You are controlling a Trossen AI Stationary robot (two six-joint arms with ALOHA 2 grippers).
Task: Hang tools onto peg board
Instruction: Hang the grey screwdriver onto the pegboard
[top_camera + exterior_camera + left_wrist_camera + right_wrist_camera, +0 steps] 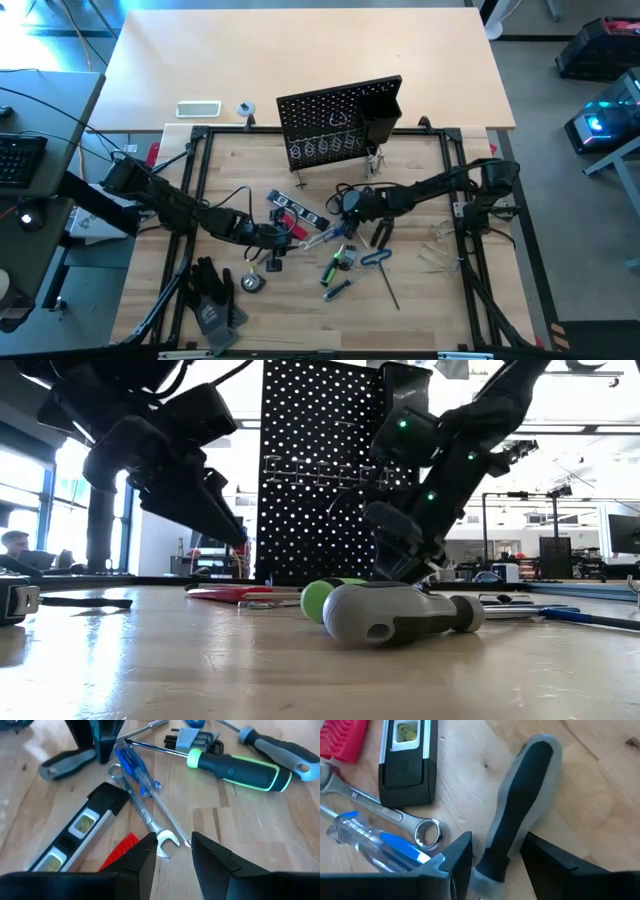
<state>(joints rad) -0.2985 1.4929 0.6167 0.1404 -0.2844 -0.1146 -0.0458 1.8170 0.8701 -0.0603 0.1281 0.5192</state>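
Nearest you, at the lower left of the high view, lies one pair of black gloves (210,300). Just above centre-bottom you have a cluster of tools: one screwdriver with green on it (338,262), one grey-and-black screwdriver, one blue-handled hex key (378,262) and, left of them, one clear blue screwdriver (135,765) crossing one silver wrench (145,815) beside one black level (75,832). Your left gripper (172,851) hangs with its fingers apart over the wrench's open end, gripping nothing. Your right gripper (496,854) has its fingers straddling one grey-and-black handle (520,800); whether they pinch it, you cannot tell. Farthest, top centre, stands one peg board (335,125), upright.
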